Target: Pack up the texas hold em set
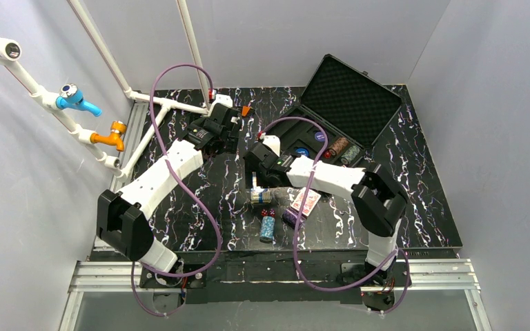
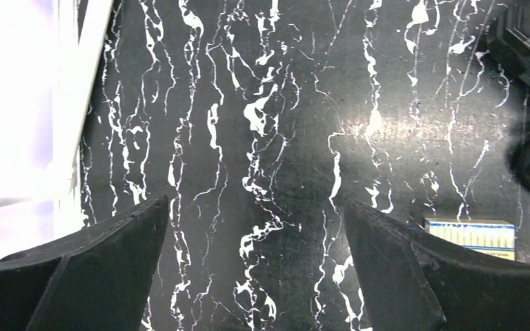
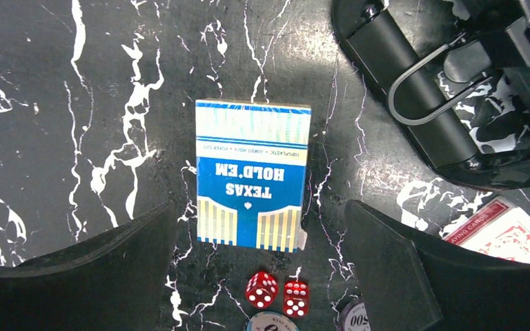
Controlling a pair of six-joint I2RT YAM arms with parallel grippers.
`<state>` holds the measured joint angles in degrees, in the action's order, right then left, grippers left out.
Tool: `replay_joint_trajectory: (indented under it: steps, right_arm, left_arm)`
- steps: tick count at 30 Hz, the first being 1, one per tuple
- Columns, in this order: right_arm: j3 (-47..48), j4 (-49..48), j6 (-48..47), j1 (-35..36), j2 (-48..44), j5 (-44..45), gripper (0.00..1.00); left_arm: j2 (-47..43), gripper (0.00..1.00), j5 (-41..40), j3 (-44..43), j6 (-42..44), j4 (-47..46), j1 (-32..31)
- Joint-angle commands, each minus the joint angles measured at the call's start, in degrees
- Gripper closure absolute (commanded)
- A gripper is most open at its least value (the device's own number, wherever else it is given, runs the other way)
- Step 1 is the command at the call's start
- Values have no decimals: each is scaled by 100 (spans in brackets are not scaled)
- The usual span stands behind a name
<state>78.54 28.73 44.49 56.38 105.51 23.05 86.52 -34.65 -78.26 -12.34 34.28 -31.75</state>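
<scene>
The black case [image 1: 350,88] lies open at the back right, its foam lid raised, with chip stacks [image 1: 339,147] in its tray. A blue Texas Hold'em card deck [image 3: 252,176] lies flat on the table, also in the top view [image 1: 262,195]. My right gripper [image 3: 259,207] is open just above it, the near end of the deck between the jaws. Two red dice [image 3: 275,291] lie just before the deck. A red deck [image 3: 517,234] lies to the right. My left gripper [image 2: 257,207] is open and empty over bare table, left of the case [image 1: 226,131].
A light blue chip stack [image 1: 268,227] and a purple one [image 1: 290,217] lie near the dice. The case's handle [image 3: 421,83] is close to the right gripper. White pipes with a blue [image 1: 76,98] and an orange valve [image 1: 110,134] stand at the left.
</scene>
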Motion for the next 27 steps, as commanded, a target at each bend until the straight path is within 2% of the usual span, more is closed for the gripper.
replay_joint_trajectory:
  steps: [1,10,18,27]
  right_arm:
    - [289,15,172,22,204,136,2]
    - [388,-72,126,39,575,-75,2]
    - [472,-86,53,70,787,-194,12]
    - [682,27,-27,143,983,-213,14]
  left_arm:
    - [-230,2,-546,66,132,-1,41]
    - [-225,2,-560,69,172,-1,81]
    - [-212,2,-524,65,196,-5,99]
    - [-202,2,-500,65,219,-6,107]
